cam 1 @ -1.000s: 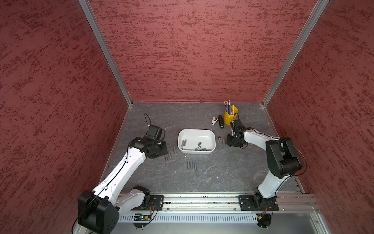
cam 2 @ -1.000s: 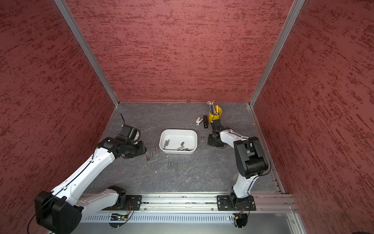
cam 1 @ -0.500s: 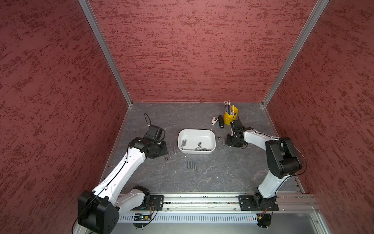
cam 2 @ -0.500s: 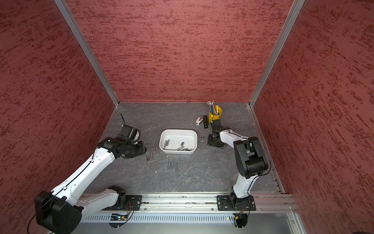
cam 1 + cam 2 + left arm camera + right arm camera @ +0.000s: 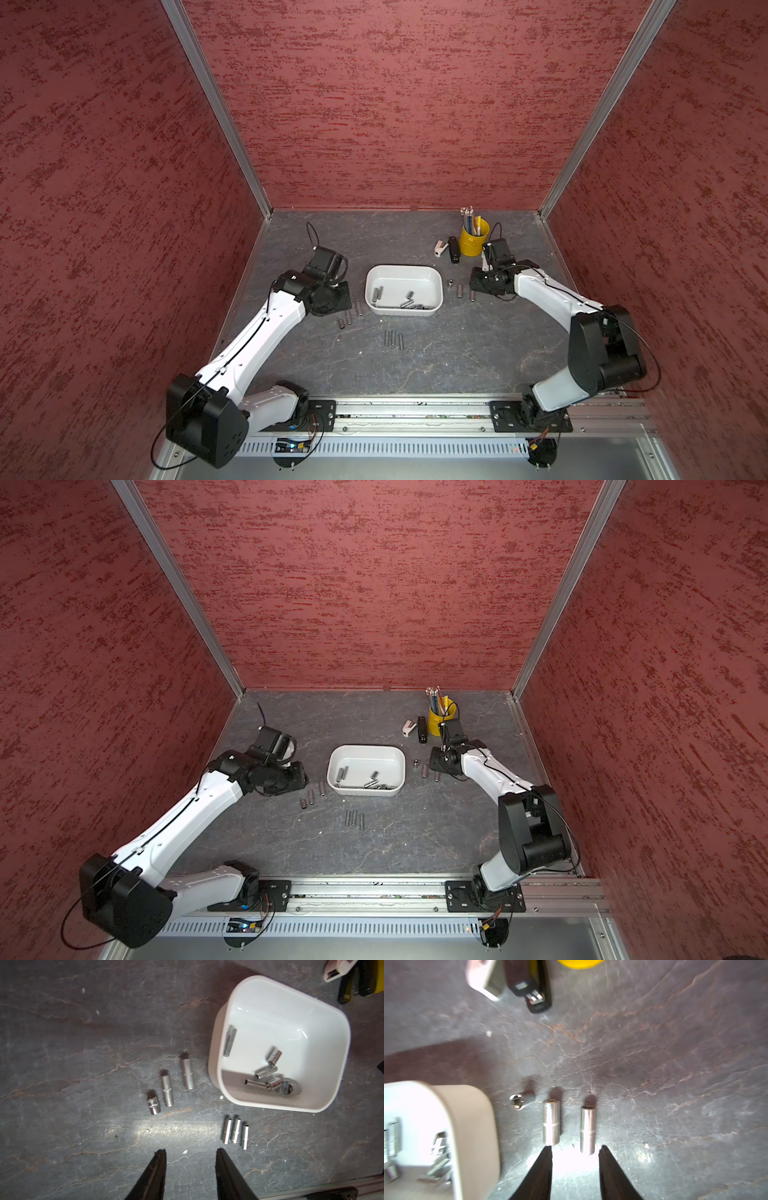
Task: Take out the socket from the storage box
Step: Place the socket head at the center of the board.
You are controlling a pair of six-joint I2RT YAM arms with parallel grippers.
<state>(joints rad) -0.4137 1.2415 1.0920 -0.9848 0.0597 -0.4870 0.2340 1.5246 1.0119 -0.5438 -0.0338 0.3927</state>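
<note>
Now the right pincer has parted, half-open and empty — its socket lies freed on the surface between box and right edge, more still boxed — while the left pincer hangs half-open, empty.

left gripper jaws apart, empty, lower centre of frame; right gripper likewise apart, seemingly gripping nothing (view blurry).

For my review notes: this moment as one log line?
left gripper: open, empty | right gripper: open, socket on table at its tips, ungripped | box: sockets inside | table: three socket groups
</note>
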